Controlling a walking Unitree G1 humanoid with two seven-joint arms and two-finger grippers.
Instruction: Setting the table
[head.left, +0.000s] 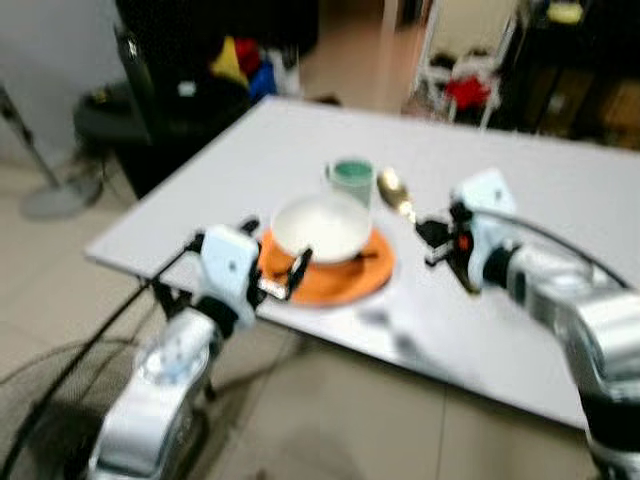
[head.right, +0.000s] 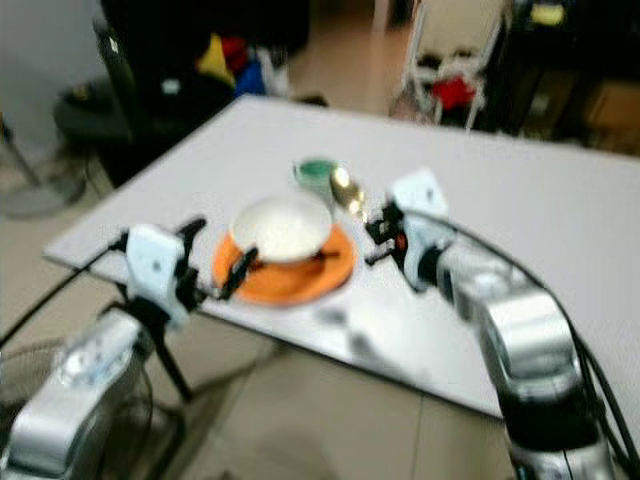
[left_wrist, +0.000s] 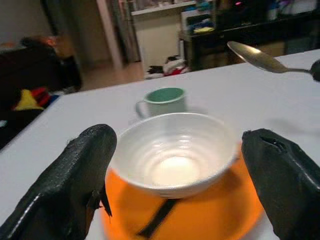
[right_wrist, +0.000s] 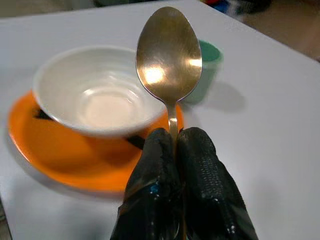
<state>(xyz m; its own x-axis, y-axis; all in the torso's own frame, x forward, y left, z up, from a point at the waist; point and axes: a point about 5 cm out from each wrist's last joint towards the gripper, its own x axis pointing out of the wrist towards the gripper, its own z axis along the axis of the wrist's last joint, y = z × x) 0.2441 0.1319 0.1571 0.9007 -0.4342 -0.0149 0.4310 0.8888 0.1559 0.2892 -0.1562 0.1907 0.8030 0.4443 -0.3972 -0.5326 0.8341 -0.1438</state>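
Observation:
A white bowl sits on an orange plate near the front edge of the grey table. Just behind them stands a green mug. My right gripper is shut on the handle of a metal spoon, holding it above the table to the right of the bowl, its scoop pointing toward the mug. My left gripper is open at the plate's front left rim, and its fingers frame the bowl in the left wrist view.
A black chair and a fan base stand off the table's left side. Shelves and clutter lie beyond the far edge. Bare tabletop stretches to the right of the plate.

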